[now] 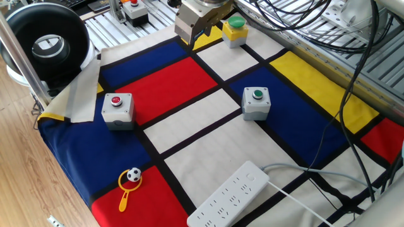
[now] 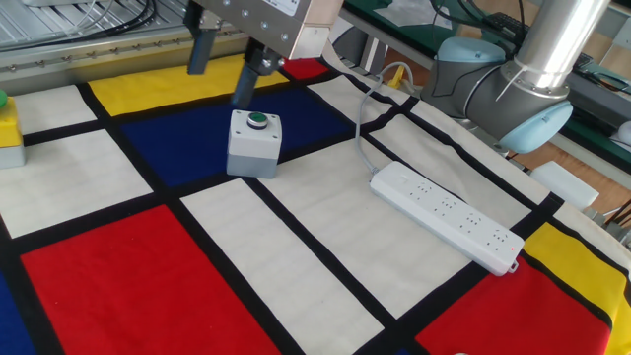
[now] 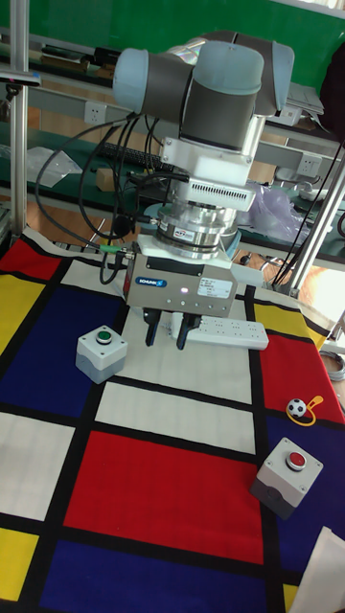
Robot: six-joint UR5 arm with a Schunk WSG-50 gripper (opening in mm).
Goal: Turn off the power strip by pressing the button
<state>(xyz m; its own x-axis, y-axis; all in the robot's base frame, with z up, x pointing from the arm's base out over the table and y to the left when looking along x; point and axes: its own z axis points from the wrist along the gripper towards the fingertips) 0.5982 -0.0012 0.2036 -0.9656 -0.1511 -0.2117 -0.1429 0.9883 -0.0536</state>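
The power strip (image 1: 230, 195) is a long white bar lying at the near edge of the checked cloth, with a white cable leaving its upper end. It also shows as the power strip (image 2: 449, 217) and, behind the gripper body, the power strip (image 3: 228, 332). Its button is too small and too like the body in colour to pick out. My gripper (image 2: 218, 86) hangs in the air, open and empty, just past the grey box with the green button (image 2: 254, 143). It is far from the strip. The same gripper (image 3: 167, 343) shows a clear gap between its fingers, and sits high at the far side as gripper (image 1: 189, 38).
A grey box with a red button (image 1: 117, 108) stands at the left. A yellow box with a green button (image 1: 235, 31) sits at the far edge. A small football toy on a yellow ring (image 1: 130, 180) lies near the front. Black cables (image 1: 353, 94) hang at the right.
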